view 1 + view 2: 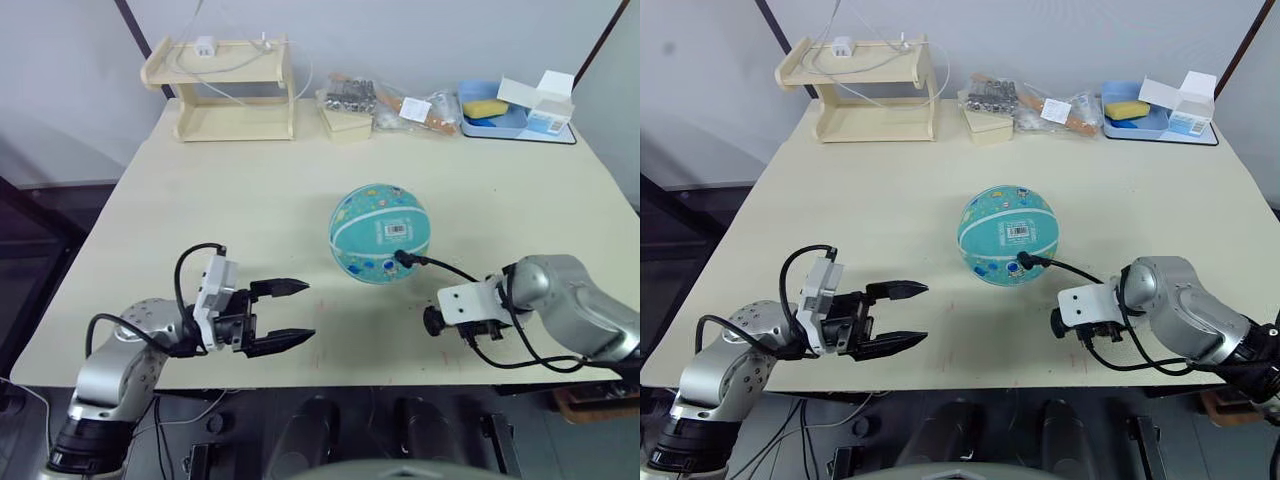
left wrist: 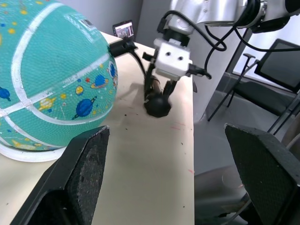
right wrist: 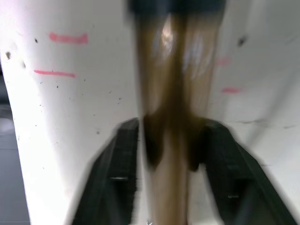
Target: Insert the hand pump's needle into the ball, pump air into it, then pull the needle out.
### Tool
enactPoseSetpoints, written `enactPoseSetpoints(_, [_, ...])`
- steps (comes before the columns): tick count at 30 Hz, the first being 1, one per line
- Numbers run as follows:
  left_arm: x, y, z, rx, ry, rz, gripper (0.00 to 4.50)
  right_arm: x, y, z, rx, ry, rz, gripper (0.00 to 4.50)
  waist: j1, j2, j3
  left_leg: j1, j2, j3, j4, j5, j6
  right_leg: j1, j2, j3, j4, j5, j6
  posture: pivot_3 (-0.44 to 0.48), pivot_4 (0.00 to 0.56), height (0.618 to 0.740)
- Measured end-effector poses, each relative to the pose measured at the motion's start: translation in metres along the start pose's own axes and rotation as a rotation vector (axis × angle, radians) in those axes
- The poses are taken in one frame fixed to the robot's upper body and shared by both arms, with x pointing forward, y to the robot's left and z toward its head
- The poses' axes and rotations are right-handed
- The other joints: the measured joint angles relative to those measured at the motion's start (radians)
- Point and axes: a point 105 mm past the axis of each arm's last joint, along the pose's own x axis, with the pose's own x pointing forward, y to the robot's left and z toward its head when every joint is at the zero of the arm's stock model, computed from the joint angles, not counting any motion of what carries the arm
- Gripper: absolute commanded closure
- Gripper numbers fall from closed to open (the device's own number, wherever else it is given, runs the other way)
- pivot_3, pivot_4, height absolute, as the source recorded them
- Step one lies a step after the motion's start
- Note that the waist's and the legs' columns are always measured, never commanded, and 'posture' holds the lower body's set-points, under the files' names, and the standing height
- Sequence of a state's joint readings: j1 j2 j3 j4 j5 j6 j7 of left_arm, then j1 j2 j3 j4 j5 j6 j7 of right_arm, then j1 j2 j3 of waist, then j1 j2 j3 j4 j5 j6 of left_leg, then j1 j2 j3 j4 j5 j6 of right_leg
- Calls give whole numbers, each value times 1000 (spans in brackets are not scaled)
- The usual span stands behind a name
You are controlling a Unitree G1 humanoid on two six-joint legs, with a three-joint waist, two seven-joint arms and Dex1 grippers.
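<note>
Ball (image 1: pixel 379 232) at desk (image 1: pixel 240 210) centre, on a white ring, label patch facing the near edge. Hose fitting (image 1: pixel 404 258) seated against ball's near side; needle itself not discernible. Hand pump (image 3: pixel 171 117) pinched between right gripper (image 1: pixel 455 322) fingers near the front edge, right of ball. Left gripper (image 1: pixel 296 315) fingers spread, empty, near front-left edge.

Two head views look forward and down from above the table's (image 1: pixel 250 200) near edge, taking in the whole top and both arms. The left wrist view looks low across the table, close to the ball (image 2: pixel 51 75), toward the right gripper (image 2: pixel 159 93). The right wrist view faces the tabletop closely, along the pump (image 3: pixel 171 93).
</note>
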State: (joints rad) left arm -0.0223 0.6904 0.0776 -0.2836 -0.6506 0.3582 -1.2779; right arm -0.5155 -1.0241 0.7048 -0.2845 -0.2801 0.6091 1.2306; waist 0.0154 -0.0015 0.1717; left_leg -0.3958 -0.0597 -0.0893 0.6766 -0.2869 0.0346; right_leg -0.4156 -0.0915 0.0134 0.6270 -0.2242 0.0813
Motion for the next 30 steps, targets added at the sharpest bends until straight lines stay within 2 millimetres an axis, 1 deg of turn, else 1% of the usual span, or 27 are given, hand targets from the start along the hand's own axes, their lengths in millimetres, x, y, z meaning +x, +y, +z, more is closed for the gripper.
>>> enactPoseSetpoints(2, [2,1,1,3,-1,-2,356,-1,1,2,16,-27,-5,116,-3,0,0,0,1,0,0,0,-1,0,1,1,1,0,-1,0,150,740])
enactPoseSetpoints(3, [3,2,3,12,-3,1,356,-3,2,5,49,-65,-14,47,-3,0,0,0,2,0,0,1,-1,0,2,1,1,1,-2,0,150,740])
enactPoseSetpoints(4, [4,3,5,15,-4,4,356,-9,6,12,100,-134,-20,47,-2,0,0,0,3,-1,0,1,-2,0,3,0,1,1,-2,0,150,740])
enactPoseSetpoints(6, [4,5,7,18,-2,8,356,-22,8,33,152,-282,-39,47,-2,1,0,0,6,-1,0,1,-2,-1,5,0,1,2,-4,0,150,740])
enactPoseSetpoints(7, [5,5,9,20,-5,8,356,-33,12,47,148,-363,-52,47,-3,1,0,0,7,-1,0,1,-2,-1,5,0,1,3,-5,0,150,740])
enactPoseSetpoints(8, [5,6,12,25,-10,7,356,-47,17,57,136,-441,-76,47,-2,1,0,0,7,-1,0,1,-2,0,6,-1,1,3,-5,0,150,740])
enactPoseSetpoints(10, [4,7,14,26,-7,11,356,-58,21,61,151,-501,-100,47,0,1,0,0,7,-1,0,1,-2,0,6,-1,1,3,-5,0,150,740])
enactPoseSetpoints(13, [1,16,21,41,2,19,356,-85,41,73,193,-682,-149,47,6,1,0,0,6,-1,0,1,-2,1,6,-2,1,3,-5,0,150,740])
enactPoseSetpoints(15, [-1,20,26,55,0,21,356,-97,47,78,192,-734,-174,47,3,1,0,1,7,-1,2,1,-1,2,7,-1,1,4,-5,0,150,740])
enactPoseSetpoints(17, [-2,25,30,64,-1,7,356,-113,51,79,226,-802,-243,47,0,0,0,1,7,-1,3,1,-1,2,8,-1,1,4,-4,0,150,740])
enactPoseSetpoints(19, [-3,35,37,74,-9,12,356,-124,52,74,272,-844,-312,47,-1,0,0,2,7,0,3,1,-1,2,8,0,2,5,-4,0,150,740])
enactPoseSetpoints(21, [-2,42,43,88,-15,8,356,-129,54,68,323,-869,-345,47,0,-1,0,2,7,-1,3,1,-1,3,9,-1,2,5,-4,0,150,740])
enactPoseSetpoints(23, [3,51,51,111,-21,4,356,-132,60,60,377,-882,-373,47,4,0,0,2,7,-1,3,1,-1,3,9,-1,2,5,-4,0,150,740])
enactPoseSetpoints(24, [4,53,52,117,-22,4,356,-133,61,59,381,-883,-378,47,4,0,0,2,7,-1,3,1,-1,4,9,-1,2,5,-4,0,150,740])
enactPoseSetpoints(25, [13,59,57,146,-24,-16,356,-137,69,51,421,-876,-419,47,7,-1,0,2,7,-1,3,1,-1,4,9,-1,2,5,-4,0,150,740])
enactPoseSetpoints(27, [18,63,59,162,-22,-26,356,-141,73,46,440,-867,-450,47,3,-1,-1,2,7,0,4,2,-2,4,9,0,3,5,-4,0,150,740])
enactPoseSetpoints(30, [32,73,62,193,-17,-54,356,-151,82,37,477,-853,-515,47,-4,-3,0,4,7,2,4,1,0,4,10,2,4,5,-4,0,150,740])
